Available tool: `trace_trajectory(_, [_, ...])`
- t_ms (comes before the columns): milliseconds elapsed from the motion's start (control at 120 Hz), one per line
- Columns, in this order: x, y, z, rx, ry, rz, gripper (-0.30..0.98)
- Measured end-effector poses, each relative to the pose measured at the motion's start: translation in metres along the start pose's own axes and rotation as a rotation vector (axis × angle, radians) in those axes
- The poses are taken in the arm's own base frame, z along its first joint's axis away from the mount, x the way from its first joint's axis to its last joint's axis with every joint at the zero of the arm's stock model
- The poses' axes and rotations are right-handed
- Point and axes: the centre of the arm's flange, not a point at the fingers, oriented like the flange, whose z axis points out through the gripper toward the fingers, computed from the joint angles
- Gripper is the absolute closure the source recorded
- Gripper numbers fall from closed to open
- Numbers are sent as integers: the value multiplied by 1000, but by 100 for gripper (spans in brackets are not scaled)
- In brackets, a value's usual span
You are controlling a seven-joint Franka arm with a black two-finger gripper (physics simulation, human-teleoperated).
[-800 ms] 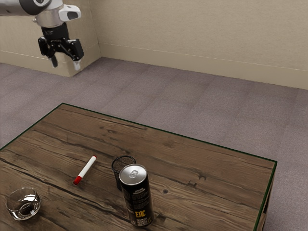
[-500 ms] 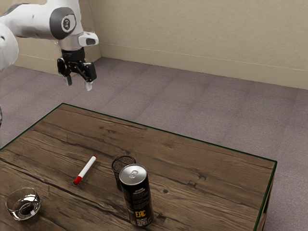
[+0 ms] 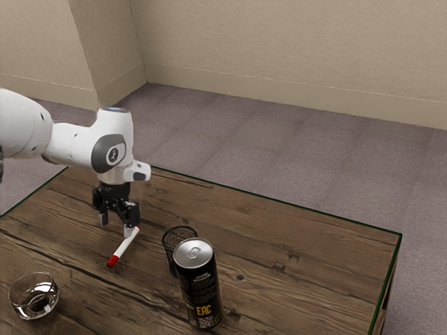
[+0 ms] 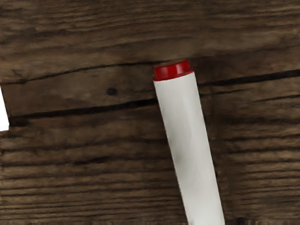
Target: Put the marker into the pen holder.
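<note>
Exterior view: marker [image 3: 121, 252] laid on table [image 3: 314, 272], left of frame's centre; pen holder [image 3: 168, 252] placed to frame-right of it, partly hidden behind can [image 3: 198, 283]; glass [image 3: 33, 306] set at frame's lower left.

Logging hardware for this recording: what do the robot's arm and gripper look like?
The arm is white and rounded, with a dark grey joint cap bearing a small emblem, and a white block jutting near the wrist. The gripper is black and angular, with pale-tipped fingers.
</note>
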Motion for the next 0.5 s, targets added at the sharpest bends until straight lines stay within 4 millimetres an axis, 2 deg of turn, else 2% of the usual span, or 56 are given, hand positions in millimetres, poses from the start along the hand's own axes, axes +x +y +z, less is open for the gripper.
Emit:
trace_trajectory(125, [-28, 5, 33, -21, -35, 8, 2])
trace_trajectory(175, [-34, 7, 40, -30, -31, 6, 2])
trace_trajectory(375, [-26, 20, 43, -48, 38, -4, 3])
trace_trajectory(500, [-23, 20, 41, -52, 67, -14, 17])
